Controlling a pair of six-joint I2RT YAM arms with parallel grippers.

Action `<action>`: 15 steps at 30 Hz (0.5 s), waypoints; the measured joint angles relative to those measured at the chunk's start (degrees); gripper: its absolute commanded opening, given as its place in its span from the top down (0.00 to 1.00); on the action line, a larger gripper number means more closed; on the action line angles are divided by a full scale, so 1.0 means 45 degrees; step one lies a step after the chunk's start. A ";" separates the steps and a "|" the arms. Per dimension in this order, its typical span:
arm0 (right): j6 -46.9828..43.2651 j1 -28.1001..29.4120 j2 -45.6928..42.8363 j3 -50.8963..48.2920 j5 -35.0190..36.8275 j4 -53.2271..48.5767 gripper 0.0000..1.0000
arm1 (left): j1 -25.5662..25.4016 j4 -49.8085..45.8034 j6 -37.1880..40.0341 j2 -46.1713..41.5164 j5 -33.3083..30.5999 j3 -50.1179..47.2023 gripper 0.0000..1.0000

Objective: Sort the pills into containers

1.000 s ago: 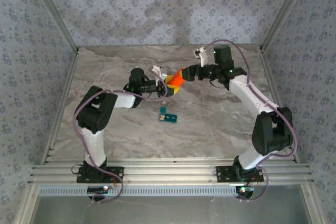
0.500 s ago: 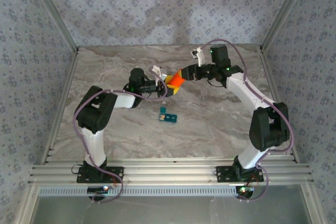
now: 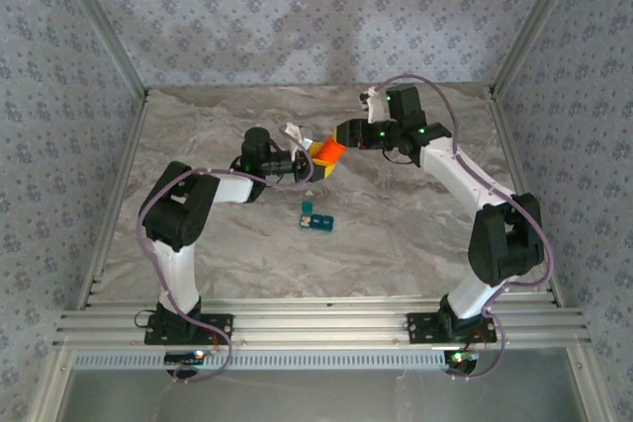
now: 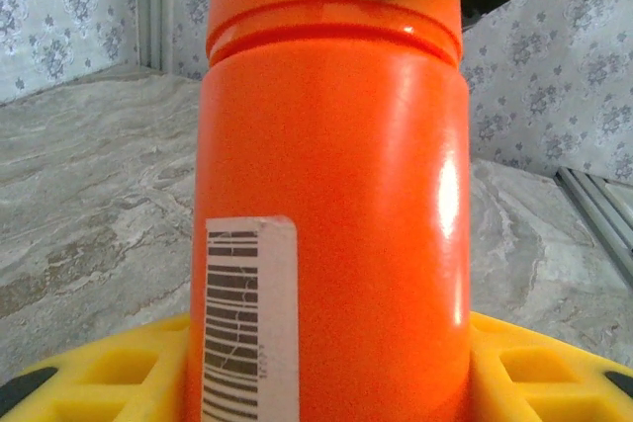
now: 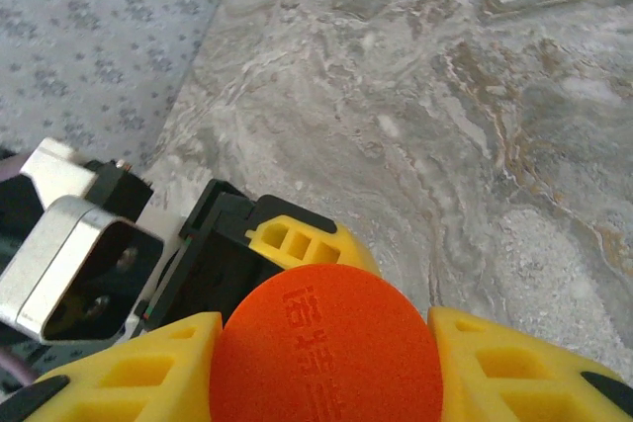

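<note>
**Both claws on the orange bottle, teal strip lying apart on the table**

From the top camera, the left gripper (image 3: 312, 159) reaches in from the left and clamps the orange pill bottle (image 3: 324, 153), held tilted above the marble table (image 3: 425, 229). The right gripper (image 3: 342, 136) comes in from the right and meets the bottle's upper end. The containers (image 3: 316, 217), a small teal strip, lie on the table nearer the arm bases, just below the bottle and well apart from both claws. The strip is too small here to tell how its lids stand.

In the left wrist camera, the bottle's body stands between this claw's yellow fingers (image 4: 94, 378), which press it from both sides. A white barcode label (image 4: 247, 318) runs down its side. A yellow finger of the other claw crosses the top edge.

In the right wrist camera, the round orange cap (image 5: 326, 343), embossed with characters, sits squeezed between this claw's two yellow fingers (image 5: 514, 368). Both touch its rim, so the claw is closed on the cap. Beyond the cap show a yellow finger and the black body of the left claw.
</note>
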 measured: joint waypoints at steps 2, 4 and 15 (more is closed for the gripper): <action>0.0602 0.0136 0.0000 0.0005 0.0423 0.0010 0.61 | 0.0029 -0.0359 0.0121 -0.0136 -0.0083 0.0000 1.00; 0.1059 0.0253 0.0000 0.0049 0.0748 0.0010 0.60 | 0.0049 -0.0709 0.0233 -0.0296 -0.0189 0.0000 1.00; 0.1967 0.0277 -0.0049 0.0214 0.1141 -0.0107 0.31 | -0.0044 -0.0743 0.0228 -0.0607 -0.0427 -0.0005 1.00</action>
